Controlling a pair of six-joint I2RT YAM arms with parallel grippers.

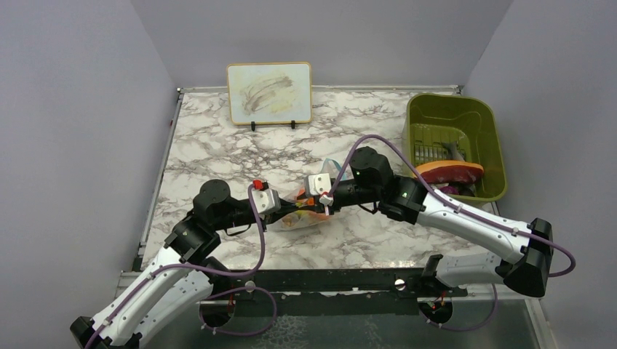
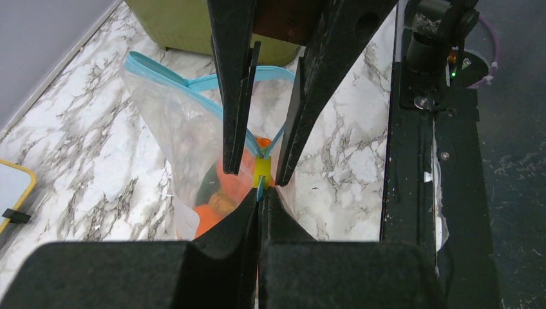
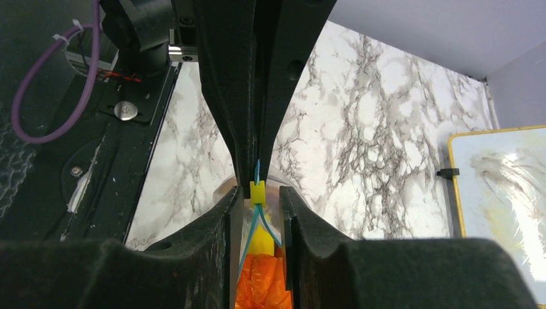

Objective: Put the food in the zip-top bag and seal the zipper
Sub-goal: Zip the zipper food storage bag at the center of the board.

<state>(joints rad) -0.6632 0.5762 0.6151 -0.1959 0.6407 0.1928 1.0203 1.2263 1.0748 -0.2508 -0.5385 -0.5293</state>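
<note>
The clear zip-top bag point(image 1: 302, 218) is held up by its zipper above the marble table between both grippers. Orange and yellow food point(image 3: 261, 277) shows inside it, also in the left wrist view point(image 2: 225, 190). My left gripper point(image 2: 261, 191) is shut on the light-blue zipper point(image 2: 193, 82) at its near end, just behind a small yellow slider point(image 2: 261, 168). My right gripper point(image 3: 259, 193) is open, its fingers straddling the same slider point(image 3: 257, 191), facing the left gripper. The bag mouth beyond the slider gapes open. In the top view the left gripper point(image 1: 291, 209) and right gripper point(image 1: 324, 201) meet over the bag.
An olive-green bin point(image 1: 480, 120) stands at the back right with a red-orange piece point(image 1: 449, 171) inside it, toward the front. A yellow-framed white board point(image 1: 269, 92) stands at the back. A black rail point(image 1: 327, 280) runs along the near table edge.
</note>
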